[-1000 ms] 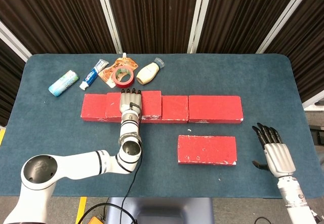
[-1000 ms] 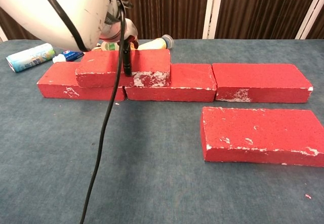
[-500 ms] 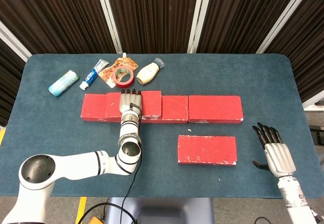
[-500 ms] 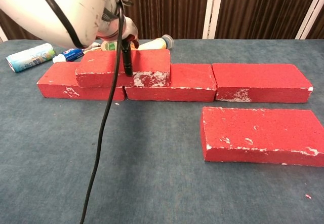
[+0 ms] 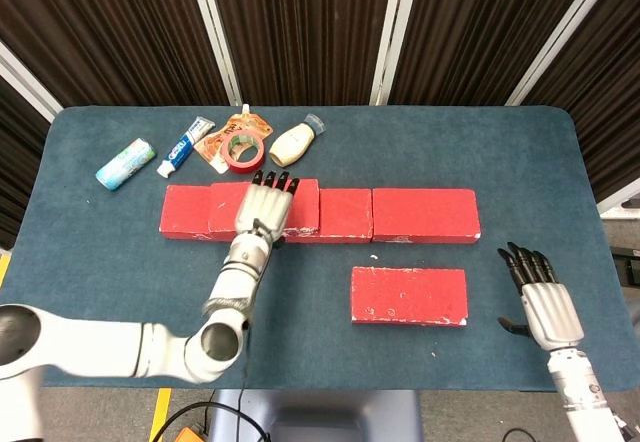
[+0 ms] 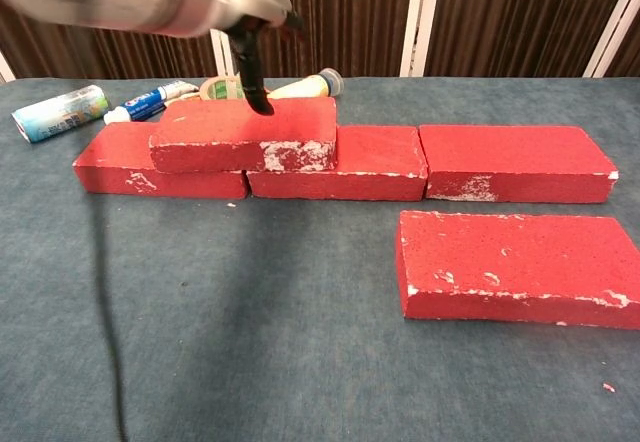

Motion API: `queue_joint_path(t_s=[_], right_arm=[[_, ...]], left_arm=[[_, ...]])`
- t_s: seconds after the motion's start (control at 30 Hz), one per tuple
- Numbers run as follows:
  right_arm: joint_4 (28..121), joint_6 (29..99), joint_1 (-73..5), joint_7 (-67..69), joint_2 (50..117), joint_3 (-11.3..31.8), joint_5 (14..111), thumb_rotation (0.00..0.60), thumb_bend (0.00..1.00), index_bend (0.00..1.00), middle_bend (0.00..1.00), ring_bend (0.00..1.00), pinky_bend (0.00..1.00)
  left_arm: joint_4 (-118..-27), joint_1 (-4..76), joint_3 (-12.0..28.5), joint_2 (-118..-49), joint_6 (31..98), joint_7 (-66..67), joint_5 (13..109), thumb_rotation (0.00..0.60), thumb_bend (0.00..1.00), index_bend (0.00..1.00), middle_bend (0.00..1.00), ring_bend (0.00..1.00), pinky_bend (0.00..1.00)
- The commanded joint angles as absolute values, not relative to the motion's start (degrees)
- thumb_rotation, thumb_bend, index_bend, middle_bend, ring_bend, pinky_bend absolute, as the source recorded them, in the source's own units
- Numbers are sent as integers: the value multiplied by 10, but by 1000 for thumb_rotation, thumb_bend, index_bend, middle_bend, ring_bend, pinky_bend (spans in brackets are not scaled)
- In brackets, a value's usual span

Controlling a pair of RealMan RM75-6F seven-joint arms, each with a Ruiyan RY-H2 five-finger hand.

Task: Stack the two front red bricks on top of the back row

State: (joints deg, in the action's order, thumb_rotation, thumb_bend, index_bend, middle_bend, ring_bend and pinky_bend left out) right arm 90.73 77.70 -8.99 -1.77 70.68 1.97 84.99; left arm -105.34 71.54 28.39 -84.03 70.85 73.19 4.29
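Your left hand point(image 5: 263, 208) has its fingers point(image 5: 275, 179) spread flat, gripping nothing, over the stacked red brick point(image 6: 245, 134), which lies on the left end of the back row point(image 6: 420, 162). Your right hand point(image 5: 543, 302) is open too, fingers apart, beside the front red brick point(image 5: 409, 295), which lies on the blue table point(image 5: 120, 262) before the row.
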Motion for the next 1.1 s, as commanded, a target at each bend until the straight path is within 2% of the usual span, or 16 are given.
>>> queue_joint_path(t_s=[0.03,0.23,0.37,0.77,0.93,1.1], right_arm=[[908,778,-90,-19,708,20,851,600,0,46,107,0,0],[912,777,-90,-24,709,18,852,600,0,46,107,0,0],[916,778,-90,-27,710,17,854,600,0,46,107,0,0],[926,775,-89,-29,709,11,859,600,0,46,107,0,0],[940,769,-90,-33,710,6,861,600,0,46,107,0,0],[991,750,-97,-51,703,6,850,600,0,49,107,0,0]], left_arm=[[-1209,615,210,-734,754,637,197,600,223,0,0,0,2],[-1257,522,132,-657,768,545,342,600,223,0,0,0,2],[-1204,466,102,-635,762,446,434,600,226,0,0,0,0],[-1052,326,27,-576,729,165,602,600,227,0,0,0,0],[-1003,291,1,-555,716,121,642,600,228,0,0,0,0],[-982,256,-11,-542,737,96,683,600,229,0,0,0,0]])
